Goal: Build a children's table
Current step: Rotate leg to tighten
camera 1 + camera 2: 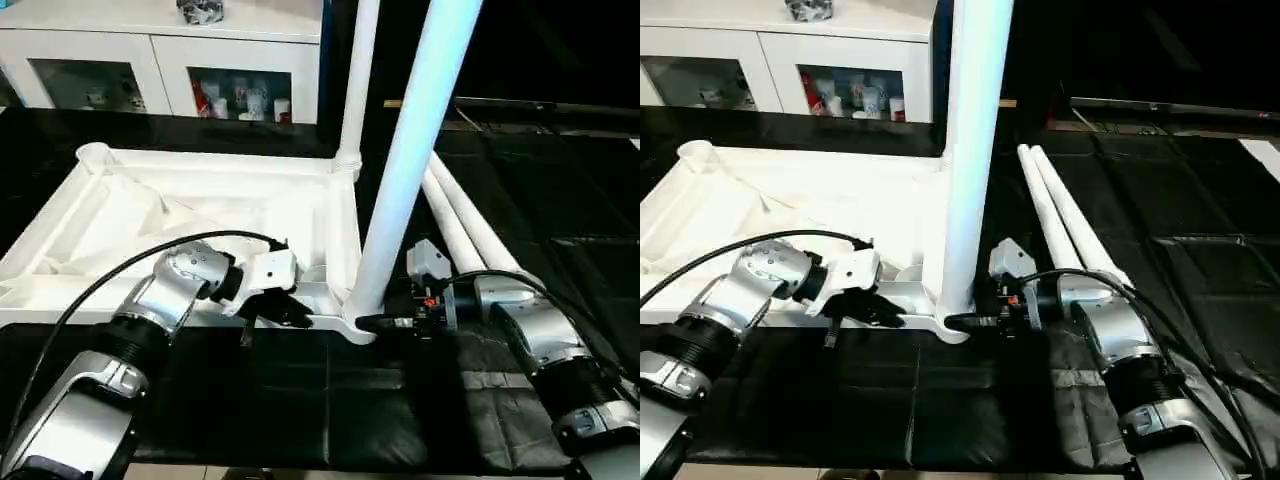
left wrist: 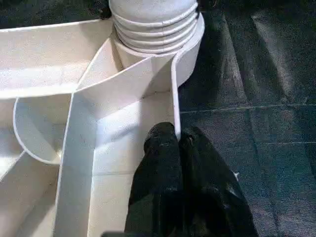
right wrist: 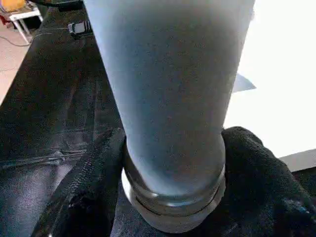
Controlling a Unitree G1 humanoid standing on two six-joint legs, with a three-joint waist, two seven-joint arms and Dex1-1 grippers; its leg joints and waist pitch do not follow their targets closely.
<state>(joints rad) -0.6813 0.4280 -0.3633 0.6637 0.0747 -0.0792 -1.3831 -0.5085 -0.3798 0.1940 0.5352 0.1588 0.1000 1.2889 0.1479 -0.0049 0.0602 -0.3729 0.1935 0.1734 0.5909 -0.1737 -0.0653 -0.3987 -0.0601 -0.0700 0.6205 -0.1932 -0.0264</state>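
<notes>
- Fingers of the right gripper (image 3: 170,197) are placed around the upright long white tubular plastic leg (image 1: 405,170), at its base.
- The left gripper (image 2: 180,148) is closed on the rim of the white ribbed plastic rectangular tabletop (image 1: 200,215).

Both head eyes look forward and down, sharing the tabletop (image 1: 200,215); each wrist camera sits close at the near corner leg (image 3: 168,98).

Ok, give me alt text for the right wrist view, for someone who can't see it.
A white tubular table leg stands upright, its ringed base sitting between the right gripper's two black fingers, which flank it on either side. Behind lie a black mat and the white tabletop.
</notes>
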